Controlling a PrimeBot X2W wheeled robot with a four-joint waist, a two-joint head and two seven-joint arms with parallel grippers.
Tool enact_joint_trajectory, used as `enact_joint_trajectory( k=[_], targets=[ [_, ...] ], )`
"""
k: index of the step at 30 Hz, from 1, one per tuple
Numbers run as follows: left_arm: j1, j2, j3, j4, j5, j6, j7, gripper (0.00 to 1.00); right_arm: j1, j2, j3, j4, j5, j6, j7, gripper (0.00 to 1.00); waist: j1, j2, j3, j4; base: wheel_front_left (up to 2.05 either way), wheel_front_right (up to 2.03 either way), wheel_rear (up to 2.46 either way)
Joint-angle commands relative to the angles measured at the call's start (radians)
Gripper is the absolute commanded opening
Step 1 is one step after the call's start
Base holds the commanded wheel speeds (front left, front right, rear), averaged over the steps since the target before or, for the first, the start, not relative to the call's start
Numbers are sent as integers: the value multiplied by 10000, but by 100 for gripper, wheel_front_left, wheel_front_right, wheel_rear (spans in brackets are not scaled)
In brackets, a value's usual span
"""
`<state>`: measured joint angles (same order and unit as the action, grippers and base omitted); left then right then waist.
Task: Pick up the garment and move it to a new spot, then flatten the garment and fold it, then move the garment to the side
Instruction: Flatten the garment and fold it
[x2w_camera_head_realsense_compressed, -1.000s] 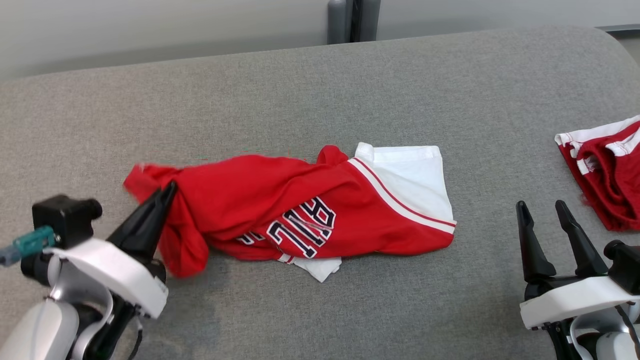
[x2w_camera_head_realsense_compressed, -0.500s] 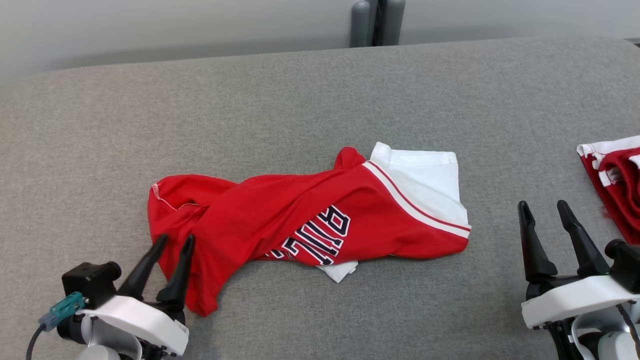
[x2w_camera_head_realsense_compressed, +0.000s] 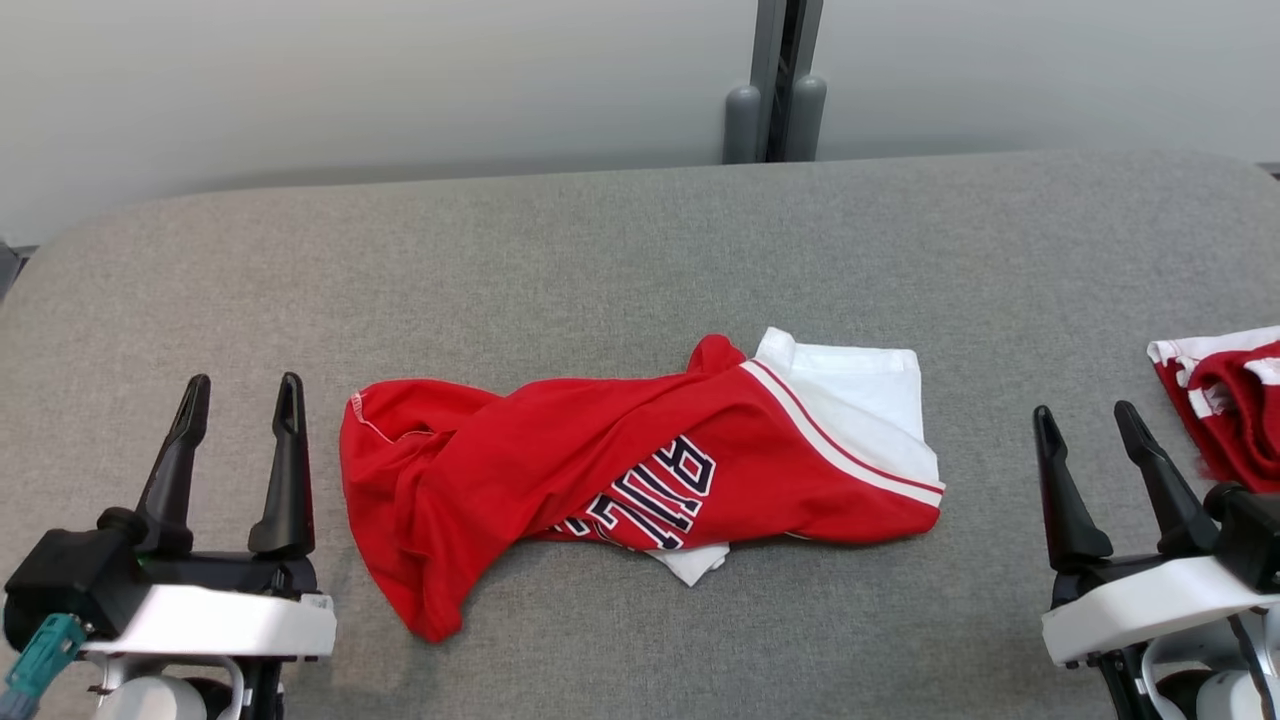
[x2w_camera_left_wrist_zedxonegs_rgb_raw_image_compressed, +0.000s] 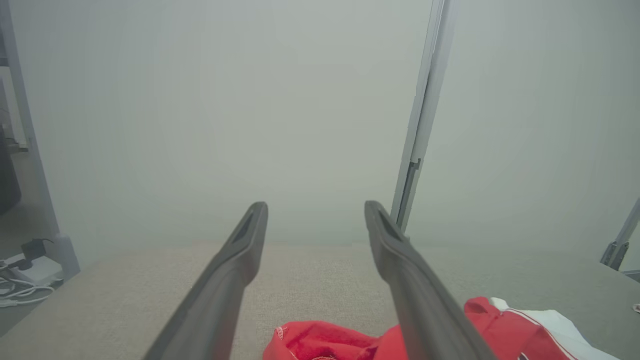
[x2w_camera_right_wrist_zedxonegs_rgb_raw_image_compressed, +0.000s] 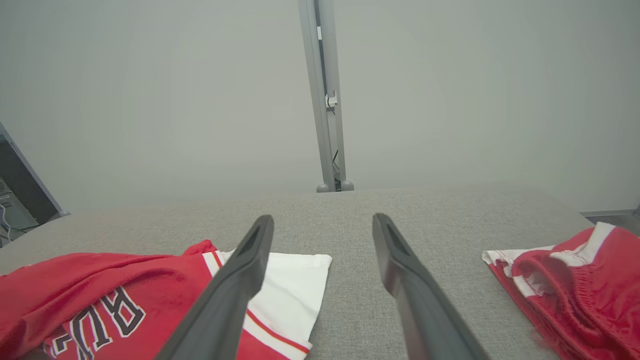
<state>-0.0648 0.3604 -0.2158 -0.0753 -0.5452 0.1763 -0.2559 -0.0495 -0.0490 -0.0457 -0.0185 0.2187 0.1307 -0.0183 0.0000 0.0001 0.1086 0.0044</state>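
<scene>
The garment (x2w_camera_head_realsense_compressed: 620, 470) is a red jersey with a white sleeve and dark lettering, lying crumpled and twisted across the middle of the grey padded surface (x2w_camera_head_realsense_compressed: 620, 250). It also shows low in the left wrist view as the garment (x2w_camera_left_wrist_zedxonegs_rgb_raw_image_compressed: 320, 342) and at lower left in the right wrist view as the garment (x2w_camera_right_wrist_zedxonegs_rgb_raw_image_compressed: 100, 295). My left gripper (x2w_camera_head_realsense_compressed: 240, 395) stands open just left of the jersey's red end, touching nothing. My right gripper (x2w_camera_head_realsense_compressed: 1085, 420) is open at the lower right, apart from the jersey's white sleeve.
A second red and white piece of clothing (x2w_camera_head_realsense_compressed: 1225, 405) lies bunched at the right edge of the surface, also seen as the bunched clothing (x2w_camera_right_wrist_zedxonegs_rgb_raw_image_compressed: 575, 280). A grey upright post (x2w_camera_head_realsense_compressed: 780, 80) stands behind the far edge against a pale wall.
My left gripper has opened, let go of the garment's red end and drawn back to the left. The red end now lies on the surface. The camera has tilted, shifting the whole picture down.
</scene>
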Motion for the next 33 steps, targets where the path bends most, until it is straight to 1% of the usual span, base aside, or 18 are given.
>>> enact_joint_trajectory(
  k=[1,7,13,17,18,21,25,29,33],
  targets=[
    [167,162,-20,-216,222,169,71,100,139,-42,22,-66,-107,1,71,100,0,-1,-144,10,0,0,0],
    [520,451,-241,-585,552,454,562,100,281,-41,67,-182,-185,1,167,100,0,-1,-256,-3,0,0,0],
    [746,446,-366,-746,628,623,780,100,355,-41,30,-253,-161,1,264,100,0,-1,-246,39,0,0,0],
    [673,428,-453,-793,607,609,869,100,152,-42,-53,-156,-243,1,374,100,0,-1,-176,137,0,0,0],
    [607,424,-476,-814,614,587,844,100,61,-105,-119,-116,-423,1,390,100,0,-1,-141,191,0,0,0],
    [425,413,-535,-818,638,548,864,100,-322,-139,-198,203,-541,1,372,100,0,-1,-2,353,0,0,0],
    [106,342,-659,-815,659,431,814,100,-1114,-466,-247,1196,-451,1,456,100,0,-1,376,627,0,0,0],
    [-359,197,-879,-709,720,253,748,100,-2058,-838,-195,2745,-286,-2,374,100,0,-1,881,998,0,0,0],
    [-844,43,-1076,-507,766,74,615,100,-2971,-1148,102,4284,-175,1,85,100,0,-1,1370,1355,0,0,0]
  ],
)
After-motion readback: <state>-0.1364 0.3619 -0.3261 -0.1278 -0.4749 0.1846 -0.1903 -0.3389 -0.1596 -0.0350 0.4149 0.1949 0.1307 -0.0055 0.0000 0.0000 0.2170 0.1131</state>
